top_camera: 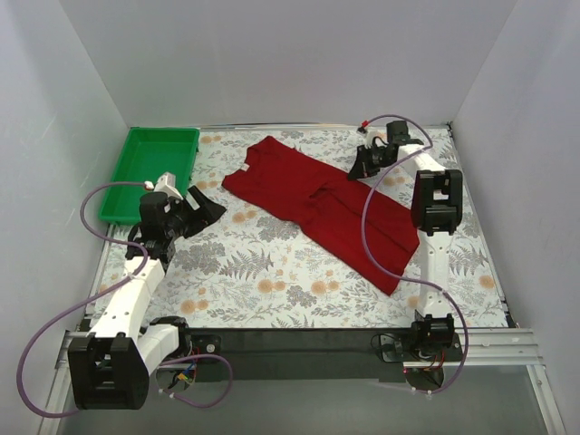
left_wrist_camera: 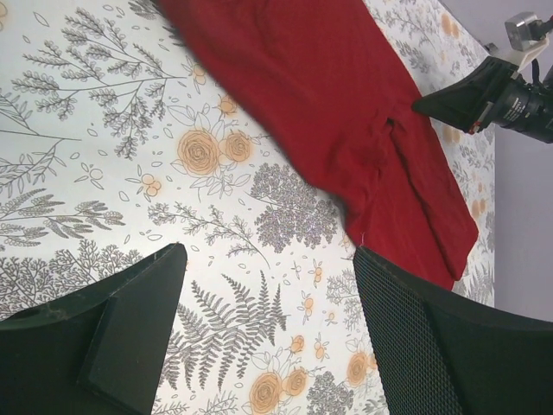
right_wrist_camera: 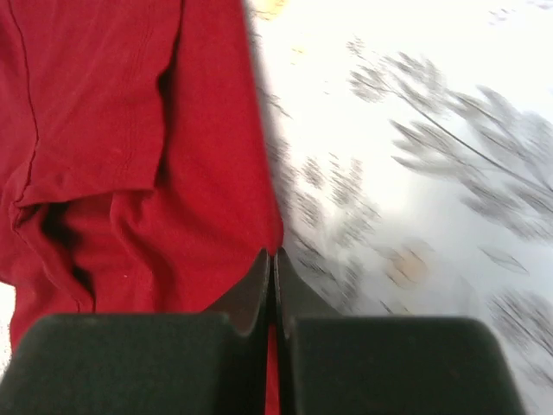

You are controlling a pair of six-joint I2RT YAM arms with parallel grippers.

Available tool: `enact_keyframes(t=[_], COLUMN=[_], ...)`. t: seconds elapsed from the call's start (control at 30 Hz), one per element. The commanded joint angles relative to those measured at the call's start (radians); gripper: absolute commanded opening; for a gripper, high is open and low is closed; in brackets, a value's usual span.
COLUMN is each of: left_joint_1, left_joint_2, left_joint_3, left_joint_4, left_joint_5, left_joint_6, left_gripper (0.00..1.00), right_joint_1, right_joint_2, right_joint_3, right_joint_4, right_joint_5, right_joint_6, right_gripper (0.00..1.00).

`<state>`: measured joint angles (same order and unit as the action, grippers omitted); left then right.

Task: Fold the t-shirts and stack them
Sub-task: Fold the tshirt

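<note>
A dark red t-shirt point(top_camera: 317, 204) lies spread slantwise on the flowered tablecloth, from the back middle toward the front right. My right gripper point(top_camera: 359, 170) is down at its far right edge, beside a sleeve. In the right wrist view the jaws point(right_wrist_camera: 274, 252) are pressed together on the edge of the red cloth point(right_wrist_camera: 130, 130), and a strip of red shows between the fingers. My left gripper point(top_camera: 208, 207) hovers over bare tablecloth left of the t-shirt, open with nothing between its fingers point(left_wrist_camera: 268, 255). The t-shirt point(left_wrist_camera: 346, 112) lies just beyond them.
A green tray point(top_camera: 149, 172) stands at the back left corner of the table. White walls close in the table on the left, back and right. The right arm's gripper point(left_wrist_camera: 471, 95) shows at the top right of the left wrist view.
</note>
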<state>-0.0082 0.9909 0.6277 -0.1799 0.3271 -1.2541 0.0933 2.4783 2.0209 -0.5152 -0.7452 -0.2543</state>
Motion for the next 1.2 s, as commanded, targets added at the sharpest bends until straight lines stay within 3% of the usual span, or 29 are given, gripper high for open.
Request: enact_keyframes(t=[0.0,0.2,0.3,0.5,0.73,0.87,0.97,1.17], left_joint_1=[0.007,0.007,-0.013,-0.258,-0.571,-0.595,-0.575,-0.460], left_joint_2=[0.021,0.089,0.161,0.304,0.520,0.672,0.752,0.960], left_joint_3=[-0.010,0.001,0.010,0.038,0.009,0.061,0.152,0.406], left_joint_4=[0.030,0.083,0.129,0.235,0.532,0.580,0.539,0.395], left_joint_5=[0.056,0.131,0.151,0.021,-0.163,-0.256,-0.378,-0.376], left_joint_6=[-0.014,-0.060,-0.106,-0.238,-0.575,-0.721,-0.742,-0.754], left_gripper=[0.72,0.72,0.71,0.69,0.64,0.63,0.63,0.60], right_joint_1=[-0.082,-0.194,-0.220,-0.282,-0.316,-0.316,-0.316,-0.319], right_joint_2=[-0.077,-0.148,-0.200,-0.347,-0.633,-0.803,-0.924,-1.049], right_joint_3=[-0.063,-0.172,-0.244,-0.367,-0.586,-0.757,-0.881,-0.975], right_joint_4=[0.072,0.089,0.090,0.090,0.084,0.070,0.072,0.087], right_joint_5=[0.032,0.044,0.052,0.095,0.127,0.052,0.018,-0.031], right_joint_6=[0.038,0.030,0.004,-0.049,-0.155,-0.204,-0.207,-0.204], right_gripper=[0.01,0.01,0.11,0.45,0.48,0.49,0.49,0.49])
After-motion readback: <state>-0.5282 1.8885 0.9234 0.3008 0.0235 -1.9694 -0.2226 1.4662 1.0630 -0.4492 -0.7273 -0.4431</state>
